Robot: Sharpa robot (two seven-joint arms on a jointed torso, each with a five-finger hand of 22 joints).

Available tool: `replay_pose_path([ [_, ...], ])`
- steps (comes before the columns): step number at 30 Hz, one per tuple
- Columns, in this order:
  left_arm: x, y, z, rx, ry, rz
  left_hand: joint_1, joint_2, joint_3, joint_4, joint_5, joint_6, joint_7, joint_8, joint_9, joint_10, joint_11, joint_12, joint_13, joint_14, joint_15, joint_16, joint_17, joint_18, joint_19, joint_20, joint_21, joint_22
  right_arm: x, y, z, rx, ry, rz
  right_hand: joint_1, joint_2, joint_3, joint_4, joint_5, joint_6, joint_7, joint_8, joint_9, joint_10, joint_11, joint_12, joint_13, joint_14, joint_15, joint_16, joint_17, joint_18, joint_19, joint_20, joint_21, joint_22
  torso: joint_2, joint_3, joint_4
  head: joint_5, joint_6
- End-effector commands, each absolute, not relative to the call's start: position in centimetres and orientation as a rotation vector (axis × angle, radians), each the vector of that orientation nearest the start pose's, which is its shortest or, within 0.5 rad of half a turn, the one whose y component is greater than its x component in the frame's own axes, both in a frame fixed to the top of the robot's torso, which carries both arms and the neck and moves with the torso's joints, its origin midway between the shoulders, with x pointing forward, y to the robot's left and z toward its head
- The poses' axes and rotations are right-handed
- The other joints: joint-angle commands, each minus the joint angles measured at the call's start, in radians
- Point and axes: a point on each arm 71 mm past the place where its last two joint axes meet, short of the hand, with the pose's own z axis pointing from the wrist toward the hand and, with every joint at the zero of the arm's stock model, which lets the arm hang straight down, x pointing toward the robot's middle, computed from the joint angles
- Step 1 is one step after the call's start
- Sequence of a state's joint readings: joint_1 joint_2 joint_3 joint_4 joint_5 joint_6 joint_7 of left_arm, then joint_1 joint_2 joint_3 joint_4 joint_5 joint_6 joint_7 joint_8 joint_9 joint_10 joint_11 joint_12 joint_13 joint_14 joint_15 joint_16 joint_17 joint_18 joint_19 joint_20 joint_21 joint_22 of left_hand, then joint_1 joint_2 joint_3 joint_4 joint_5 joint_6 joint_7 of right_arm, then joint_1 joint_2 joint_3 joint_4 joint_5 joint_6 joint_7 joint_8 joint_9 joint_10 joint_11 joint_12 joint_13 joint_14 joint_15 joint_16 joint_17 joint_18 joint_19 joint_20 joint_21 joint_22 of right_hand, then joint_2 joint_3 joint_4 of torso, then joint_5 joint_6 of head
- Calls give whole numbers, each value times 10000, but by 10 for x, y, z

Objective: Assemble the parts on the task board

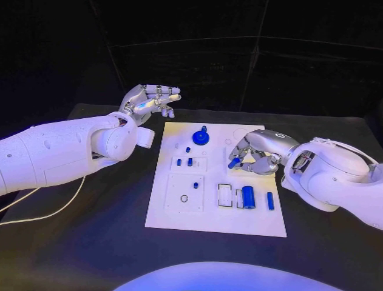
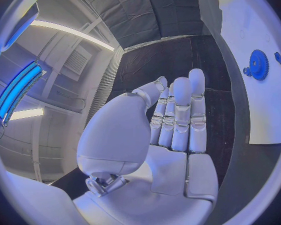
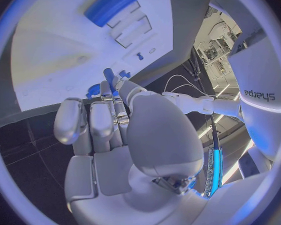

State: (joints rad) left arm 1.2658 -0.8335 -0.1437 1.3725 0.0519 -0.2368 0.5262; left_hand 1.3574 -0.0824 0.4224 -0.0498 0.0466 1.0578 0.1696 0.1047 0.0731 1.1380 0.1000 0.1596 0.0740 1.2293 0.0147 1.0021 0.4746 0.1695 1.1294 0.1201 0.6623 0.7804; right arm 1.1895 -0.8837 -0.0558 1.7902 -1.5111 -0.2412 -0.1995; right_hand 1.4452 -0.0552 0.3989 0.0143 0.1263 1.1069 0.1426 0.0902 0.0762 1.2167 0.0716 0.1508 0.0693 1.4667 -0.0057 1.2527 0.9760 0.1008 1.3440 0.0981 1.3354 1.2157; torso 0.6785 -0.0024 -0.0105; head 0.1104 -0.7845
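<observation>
The white task board lies in the middle of the black table. My right hand hovers over the board's right side and pinches a small blue peg at its fingertips; the right wrist view shows that peg sticking out past the fingers. My left hand is raised off the board's far left corner, fingers extended, holding nothing; its palm is bare. A blue gear stands at the board's far end. A blue cylinder and a thin blue bar lie near the right edge.
Small blue pegs sit in the board's left column, above a square plate with a ring. A white cable trails over the table at the left. Bare black table surrounds the board.
</observation>
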Motion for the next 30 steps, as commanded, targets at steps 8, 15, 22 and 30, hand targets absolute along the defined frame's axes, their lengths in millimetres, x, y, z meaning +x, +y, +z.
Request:
replay_pose_path([
  [8, 515, 247, -181, -10607, 13065, -15487, 45, 28, -85, -10, 51, -33, 56, 27, -15, -71, 35, 78, 7, -73, 32, -29, -17, 135, -7, -8, -47, -20, 409, -96, -166, -2767, 16671, 10012, -94, -108, 54, 1, 79, 58, 42, -44, -16, 64, 1, -76, -11, 70, -44, 40, -4, -153, 26, -11, 49, 12, 14, -21, 22, 73, -34],
  [15, 515, 244, -181, -10595, 13098, -15537, 45, 28, -85, -10, 51, -33, 56, 27, -15, -71, 35, 78, 7, -73, 32, -29, -17, 135, -7, -8, -47, -20, 400, -68, -189, -4064, 16911, 10607, -79, -95, 100, -22, 101, 53, 46, -64, -23, 52, 4, -115, -16, 65, -42, 27, -32, -143, -2, -9, 25, -25, 13, -11, 0, 175, -79],
  [22, 516, 242, -182, -10591, 13149, -15589, 42, 32, -93, -8, 50, -33, 57, 30, -14, -73, 37, 85, 7, -74, 34, -28, -20, 134, -5, -7, -51, -24, 394, -51, -207, -4843, 17120, 10703, -77, -96, 114, -31, 106, 48, 49, -73, -25, 45, 8, -130, -18, 63, -40, 25, -38, -143, -2, -8, 26, -22, 10, -17, 0, 237, -99],
  [30, 516, 240, -182, -10574, 13144, -15609, 42, 32, -93, -8, 50, -33, 57, 30, -14, -73, 37, 85, 7, -74, 34, -28, -20, 134, -5, -7, -51, -24, 390, -39, -220, -5354, 17484, 10503, -76, -99, 125, -40, 106, 42, 55, -82, -28, 38, 13, -146, -20, 59, -38, 16, -56, -137, -19, -6, 11, -46, 11, 1, 12, 331, -135],
])
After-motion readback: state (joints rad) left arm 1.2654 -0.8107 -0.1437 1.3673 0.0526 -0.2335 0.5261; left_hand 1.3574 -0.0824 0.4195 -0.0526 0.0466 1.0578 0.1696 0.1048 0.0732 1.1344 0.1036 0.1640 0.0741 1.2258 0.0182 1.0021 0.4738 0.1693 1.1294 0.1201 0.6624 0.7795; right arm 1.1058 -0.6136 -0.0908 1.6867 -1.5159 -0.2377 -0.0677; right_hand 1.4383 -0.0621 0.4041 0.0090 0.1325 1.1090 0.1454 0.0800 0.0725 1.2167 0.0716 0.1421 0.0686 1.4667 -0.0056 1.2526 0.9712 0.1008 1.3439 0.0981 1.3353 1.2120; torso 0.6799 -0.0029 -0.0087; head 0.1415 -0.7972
